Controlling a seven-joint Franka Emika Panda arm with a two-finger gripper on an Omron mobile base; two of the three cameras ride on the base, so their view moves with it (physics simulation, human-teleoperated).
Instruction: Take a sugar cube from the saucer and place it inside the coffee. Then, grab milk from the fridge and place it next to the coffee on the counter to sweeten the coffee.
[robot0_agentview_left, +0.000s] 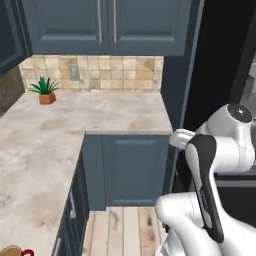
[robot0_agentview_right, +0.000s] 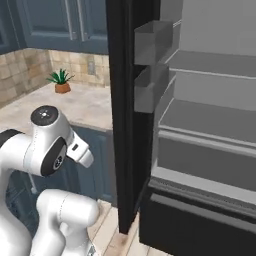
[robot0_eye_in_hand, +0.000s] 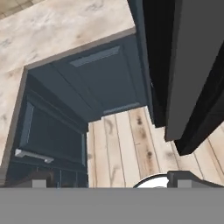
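Note:
The fridge (robot0_agentview_right: 210, 150) stands open, and its grey shelves (robot0_agentview_right: 200, 117) are bare where I can see them. Its dark door (robot0_agentview_right: 122, 100) juts out beside the beige counter (robot0_agentview_left: 100, 115). At the bottom left edge of the left base view a sliver of the red coffee mug (robot0_agentview_left: 15, 251) peeks in. My gripper (robot0_eye_in_hand: 111, 181) is open with nothing between its tips, and it points down at the wooden floor (robot0_eye_in_hand: 127, 140) beside the fridge door (robot0_eye_in_hand: 192, 65). The milk, the sugar cube and the saucer are out of view.
A small potted plant (robot0_agentview_left: 45, 91) sits at the back of the counter by the tiled wall. Dark blue cabinets (robot0_agentview_left: 135, 170) form an inner corner below the worktop. Two grey door bins (robot0_agentview_right: 152, 37) hang on the fridge door.

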